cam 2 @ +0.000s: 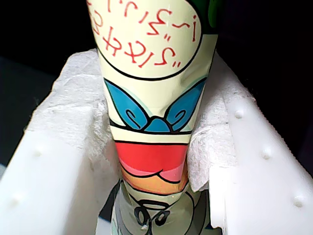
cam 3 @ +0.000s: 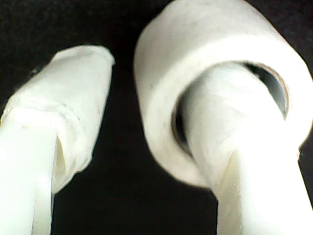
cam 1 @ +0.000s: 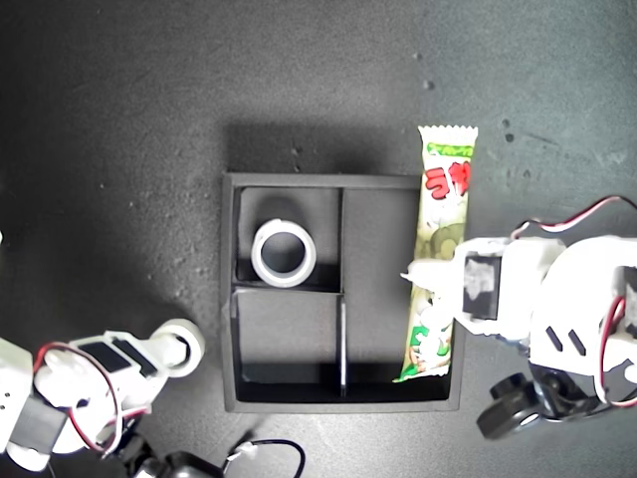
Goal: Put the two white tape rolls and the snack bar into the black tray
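Exterior view: my first gripper (cam 1: 430,284) pinches the snack bar (cam 1: 440,249) over the black tray's (cam 1: 231,299) long compartment; my second gripper (cam 3: 142,142), jaws apart, wears a tape roll (cam 3: 195,63) on one finger.

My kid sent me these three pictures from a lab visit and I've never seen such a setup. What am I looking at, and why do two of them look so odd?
These are two small robot arms at a dark table, seen from above in the exterior view. The two odd pictures come from cameras mounted on the arms' own grippers, so everything looks huge.

A black tray sits in the middle, with one white tape roll already in a small compartment.

My first gripper, at the exterior view's right, is shut on the snack bar, which lies over the tray's long compartment; its camera shows the wrapper squeezed between padded fingers.

My second gripper, at the exterior view's lower left, carries the second tape roll, one finger threaded through its hole.
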You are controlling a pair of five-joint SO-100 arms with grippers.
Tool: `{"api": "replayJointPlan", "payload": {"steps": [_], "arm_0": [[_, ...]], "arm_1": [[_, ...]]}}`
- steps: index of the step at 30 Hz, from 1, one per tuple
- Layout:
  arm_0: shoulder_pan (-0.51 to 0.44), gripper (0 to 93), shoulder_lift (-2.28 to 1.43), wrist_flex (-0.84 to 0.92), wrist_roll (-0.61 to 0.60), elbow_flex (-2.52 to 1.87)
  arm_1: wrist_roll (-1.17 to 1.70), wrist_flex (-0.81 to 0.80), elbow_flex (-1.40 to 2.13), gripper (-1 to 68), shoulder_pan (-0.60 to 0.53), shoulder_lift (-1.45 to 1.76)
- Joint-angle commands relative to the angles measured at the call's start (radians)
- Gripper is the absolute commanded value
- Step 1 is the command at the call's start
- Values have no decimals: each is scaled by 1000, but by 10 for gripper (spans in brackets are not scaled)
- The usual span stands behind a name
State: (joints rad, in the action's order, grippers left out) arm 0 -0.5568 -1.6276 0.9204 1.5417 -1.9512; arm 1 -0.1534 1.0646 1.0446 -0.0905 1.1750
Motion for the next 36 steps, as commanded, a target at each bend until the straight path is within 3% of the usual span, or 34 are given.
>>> {"api": "replayJointPlan", "payload": {"steps": [1,6,9,15,22,33,36], "arm_0": [[28,110,20,-12,-6,17],[38,42,51,-12,9,25],[41,31,12,6,5,25],[69,26,-121,270,-52,173],[132,27,14,502,-173,565],[161,32,719,904,-247,1629],[166,32,827,913,-264,1769]], "arm_1": [[78,3,-57,20,-17,-3],[78,-3,-41,24,-23,-11],[78,-3,-26,123,-26,-12],[75,49,-40,180,-18,-12],[-54,152,-94,111,23,0],[-465,446,-397,1,74,3],[-534,508,-480,0,66,3]]}}
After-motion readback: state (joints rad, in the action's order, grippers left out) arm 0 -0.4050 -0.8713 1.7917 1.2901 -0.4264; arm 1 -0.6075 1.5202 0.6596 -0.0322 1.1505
